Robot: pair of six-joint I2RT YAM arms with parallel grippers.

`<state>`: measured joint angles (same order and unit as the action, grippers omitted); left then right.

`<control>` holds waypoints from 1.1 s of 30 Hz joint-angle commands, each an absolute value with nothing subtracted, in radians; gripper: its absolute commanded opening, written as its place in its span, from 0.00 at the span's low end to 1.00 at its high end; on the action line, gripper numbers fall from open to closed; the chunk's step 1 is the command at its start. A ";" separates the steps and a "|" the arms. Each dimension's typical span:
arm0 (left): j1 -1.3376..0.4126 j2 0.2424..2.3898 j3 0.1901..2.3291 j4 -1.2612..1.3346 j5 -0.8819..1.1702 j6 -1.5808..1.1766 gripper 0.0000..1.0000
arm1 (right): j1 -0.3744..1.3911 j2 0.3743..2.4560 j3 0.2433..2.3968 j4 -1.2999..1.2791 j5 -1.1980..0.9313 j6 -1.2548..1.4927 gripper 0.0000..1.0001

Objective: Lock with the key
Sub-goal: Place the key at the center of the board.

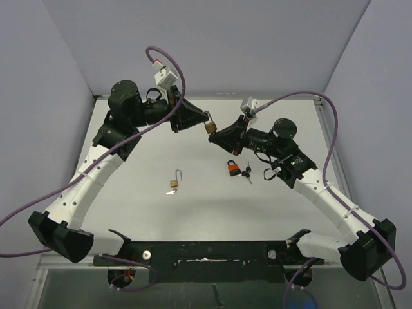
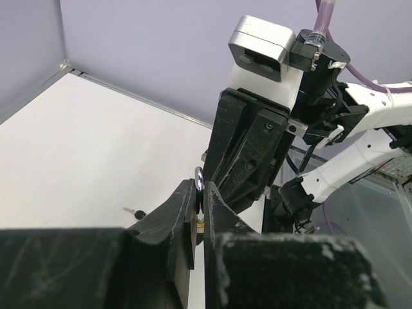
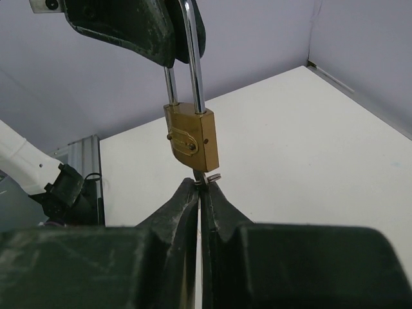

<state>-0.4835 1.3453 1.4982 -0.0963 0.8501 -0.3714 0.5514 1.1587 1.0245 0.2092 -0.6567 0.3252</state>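
between lilac walls (image 1: 244, 45) — white table (image 1: 206, 209)

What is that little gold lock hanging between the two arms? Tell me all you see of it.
A small brass padlock with a long shiny silver shackle, both legs entering the body. It hangs upright in mid-air: the left gripper pinches the shackle from above, while the right gripper, shut, holds a key at its underside.

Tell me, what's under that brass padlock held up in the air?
The right claw, shut on a small key that meets the padlock at its underside. The key's blade is covered, so how far it is in cannot be seen.
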 commanded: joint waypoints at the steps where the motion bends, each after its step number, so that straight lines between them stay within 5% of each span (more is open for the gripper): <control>1: -0.486 1.321 1.497 -0.036 0.850 -0.375 0.00 | 0.551 1.157 1.057 0.284 -0.658 0.334 0.00; 26: -0.354 1.413 1.709 0.032 0.861 -0.409 0.00 | 0.654 1.116 0.912 0.096 -0.556 0.255 0.00; 33: -0.353 1.443 1.610 -0.193 0.812 -0.341 0.00 | 0.657 1.106 0.900 0.033 -0.422 0.248 0.00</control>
<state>-0.3565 1.4086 1.6703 -0.0780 0.8501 -0.3801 0.6498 1.1473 0.8925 0.0441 -0.5312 0.2646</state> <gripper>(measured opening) 0.035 0.029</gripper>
